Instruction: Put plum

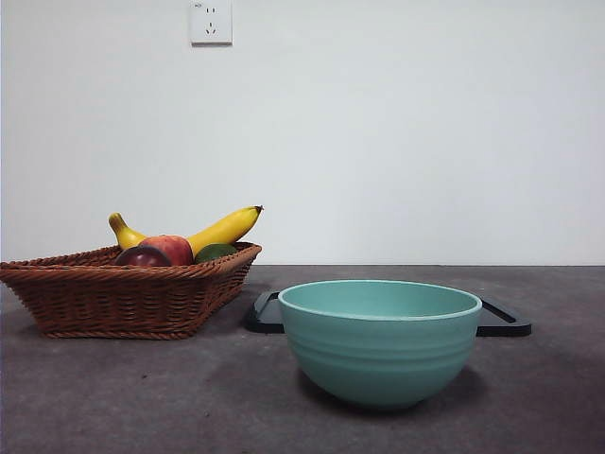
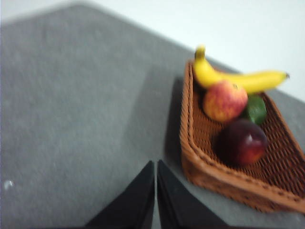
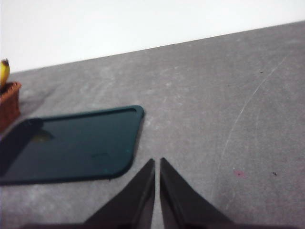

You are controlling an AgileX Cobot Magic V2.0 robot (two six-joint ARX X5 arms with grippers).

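The plum [image 1: 142, 256], dark maroon and glossy, lies in a brown wicker basket [image 1: 113, 293] at the left of the table. The left wrist view shows the plum [image 2: 242, 141] near the basket's [image 2: 200, 167] closest wall. My left gripper [image 2: 156, 164] is shut and empty, above the grey table beside the basket, apart from it. Over the bare table, close to a dark tray [image 3: 71, 143], my right gripper [image 3: 157, 162] is shut with nothing in it. Neither gripper shows in the front view.
A teal bowl [image 1: 380, 340] stands front and centre, with the dark tray [image 1: 501, 320] behind it. The basket also holds a banana [image 1: 222, 230], a red-orange apple-like fruit [image 1: 170, 248] and a dark green fruit [image 1: 216, 252].
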